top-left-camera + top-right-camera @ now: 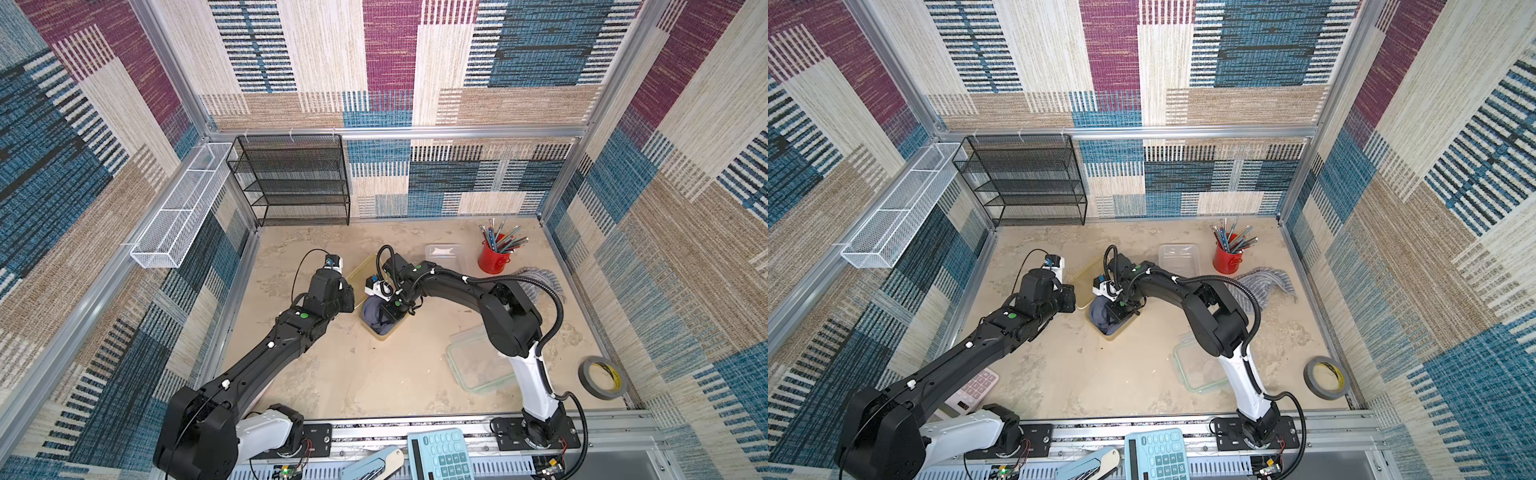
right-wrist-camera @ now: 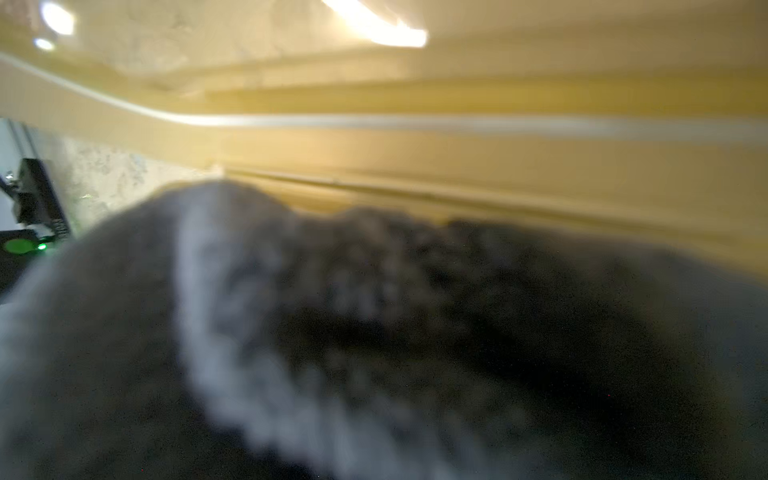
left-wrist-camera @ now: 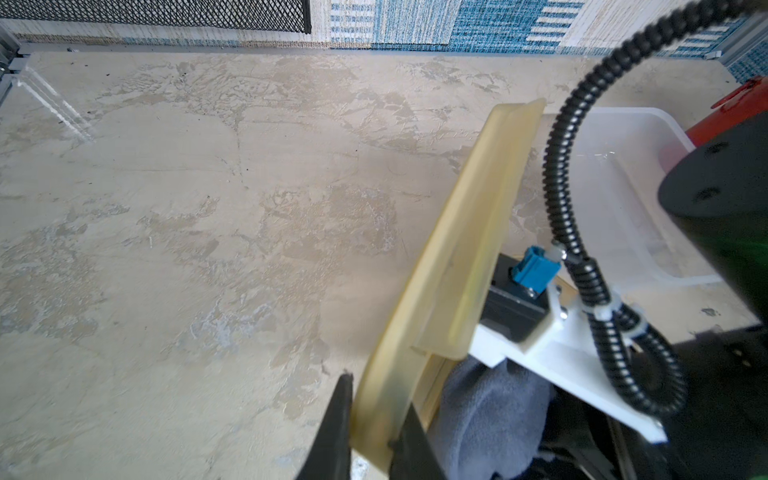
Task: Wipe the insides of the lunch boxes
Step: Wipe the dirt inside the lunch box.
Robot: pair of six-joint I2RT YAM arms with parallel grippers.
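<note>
At the upper left of both top views a white wire basket (image 1: 174, 212) hangs on the wall. A black mesh shelf (image 1: 291, 183) stands beside it at the back of the desk (image 1: 353, 374). At the lower left of a top view a pink calculator (image 1: 976, 386) lies under the left arm, its keys too small to read.

Left of centre, the left gripper (image 3: 374, 436) is clamped on the long wall of the amber lunch box (image 1: 384, 336), with one finger outside and one inside. That box is held tilted up at the centre of the frame. The right gripper (image 1: 386, 318) reaches down into it and is part open at a bunched grey-blue cloth (image 1: 372, 313), its fingers buried in the folds. The right wrist view gives only blurred cloth against the amber wall.

At the bottom centre a pale blue calculator (image 1: 440, 455) lies on the front rail, with no legible print. Right of centre, towards the back, stands the clear frosted lunch box (image 1: 446, 257), open and apart from the amber one. Just right of it is a red cup (image 1: 492, 259) of pencils. A striped grey cloth (image 1: 1266, 282) lies below the cup. At the lower right a clear green-rimmed lid (image 1: 478, 370) lies partly under the right arm. Further right is a grey tape roll (image 1: 602, 378); its yellow core label carries black print that cannot be read.
</note>
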